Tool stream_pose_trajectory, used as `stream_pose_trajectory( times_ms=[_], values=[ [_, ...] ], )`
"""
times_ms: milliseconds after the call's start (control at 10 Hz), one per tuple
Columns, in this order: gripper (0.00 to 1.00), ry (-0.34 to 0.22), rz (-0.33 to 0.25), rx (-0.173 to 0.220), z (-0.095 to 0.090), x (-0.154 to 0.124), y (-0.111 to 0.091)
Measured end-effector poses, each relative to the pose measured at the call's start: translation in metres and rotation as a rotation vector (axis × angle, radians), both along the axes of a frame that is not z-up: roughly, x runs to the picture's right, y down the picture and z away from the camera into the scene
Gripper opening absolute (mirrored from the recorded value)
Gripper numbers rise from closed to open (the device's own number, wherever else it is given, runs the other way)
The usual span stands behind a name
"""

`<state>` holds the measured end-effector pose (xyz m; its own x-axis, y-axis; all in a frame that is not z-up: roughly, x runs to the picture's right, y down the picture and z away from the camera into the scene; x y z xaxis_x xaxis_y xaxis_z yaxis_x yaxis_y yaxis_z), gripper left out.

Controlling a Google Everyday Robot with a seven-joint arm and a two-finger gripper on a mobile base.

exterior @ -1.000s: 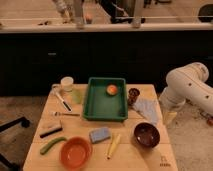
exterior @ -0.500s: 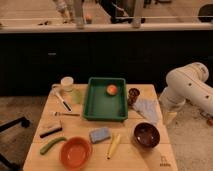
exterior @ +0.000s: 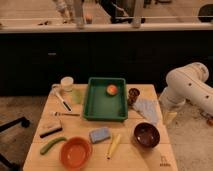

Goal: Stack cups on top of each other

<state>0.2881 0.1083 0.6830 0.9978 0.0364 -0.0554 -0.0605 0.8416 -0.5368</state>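
Toward the back left of the wooden surface (exterior: 125, 156), the cream-white cup (exterior: 66, 83) is sitting just beside the pale green cup (exterior: 77, 96), and the two are not stacked. Off the right edge, the robot's gripper (exterior: 170, 118) is hanging high, well apart from both, its jaws standing wide and holding nothing. Nothing is shifting from a second ago, so stacking is not yet getting underway.

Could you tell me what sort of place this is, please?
Probably a robot test kitchen: a wooden table with an orange bowl, a white cup and a green tray, a dark counter behind, and the robot's hand hanging open at the table's right edge.
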Motion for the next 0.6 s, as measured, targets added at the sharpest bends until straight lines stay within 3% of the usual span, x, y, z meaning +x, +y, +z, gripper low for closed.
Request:
stream_pose_trajectory(
  times_ms=[400, 600],
  values=[
    [0.80, -0.012, -0.014, -0.001, 0.000, -0.001, 0.001],
    [0.80, -0.063, -0.090, -0.009, 0.000, -0.020, 0.007]
  ],
)
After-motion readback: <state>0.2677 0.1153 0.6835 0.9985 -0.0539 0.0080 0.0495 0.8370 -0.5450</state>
